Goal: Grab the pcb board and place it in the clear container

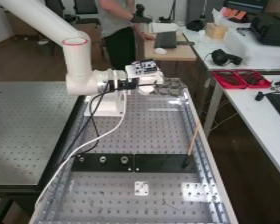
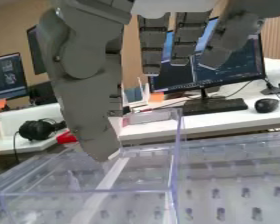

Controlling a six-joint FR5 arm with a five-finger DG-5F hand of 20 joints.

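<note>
perforated metal surface, dark strip across it with round fittings, small white plate, thin dark-tipped stick, clear container

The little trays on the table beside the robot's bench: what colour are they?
Red; the high view shows the trays best.

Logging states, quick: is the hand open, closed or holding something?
Hand: open, its fingers straight, with nothing seen in its grip.
</note>
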